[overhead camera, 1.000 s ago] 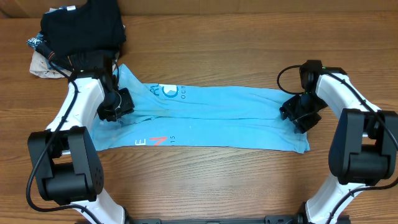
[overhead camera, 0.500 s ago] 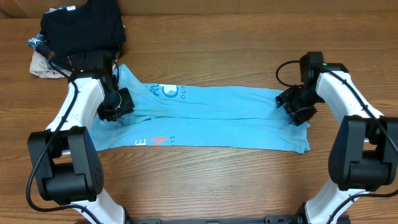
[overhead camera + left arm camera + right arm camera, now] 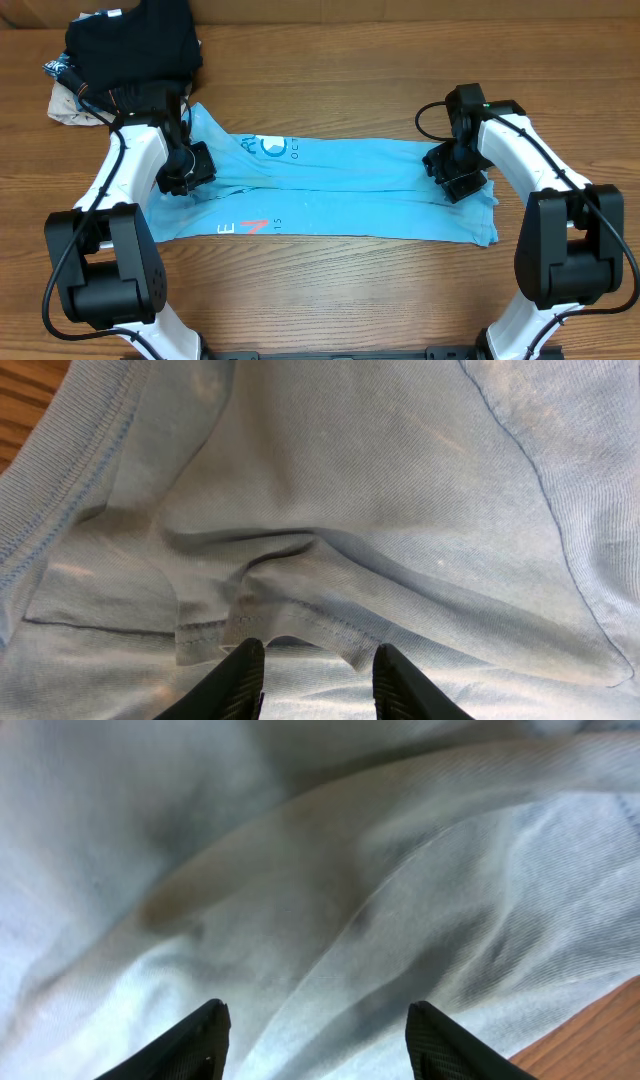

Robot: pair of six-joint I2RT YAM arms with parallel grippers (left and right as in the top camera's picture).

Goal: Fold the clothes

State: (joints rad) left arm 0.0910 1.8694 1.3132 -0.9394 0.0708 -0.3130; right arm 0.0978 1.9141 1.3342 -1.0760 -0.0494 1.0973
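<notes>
The clothes, a sky-blue T-shirt (image 3: 340,190), lie folded into a long flat band across the table, with white print near the top left and red lettering along the front edge. My left gripper (image 3: 185,170) points down onto the band's left end. In the left wrist view it (image 3: 312,660) stands open, with a stitched hem fold (image 3: 290,622) just ahead of the fingertips. My right gripper (image 3: 455,175) is over the band's right end. In the right wrist view it (image 3: 318,1020) is partly open above wrinkled blue fabric (image 3: 300,870), holding nothing.
A pile of black folded garments (image 3: 130,40) sits at the back left, just behind the left arm, with a pale cloth (image 3: 65,105) beside it. Bare wooden table (image 3: 330,290) runs along the front of the shirt and shows at the right wrist view's corner (image 3: 600,1040).
The right gripper has moved left and slightly back, from the shirt's right edge further onto the fabric. The left arm and the shirt have not moved.
</notes>
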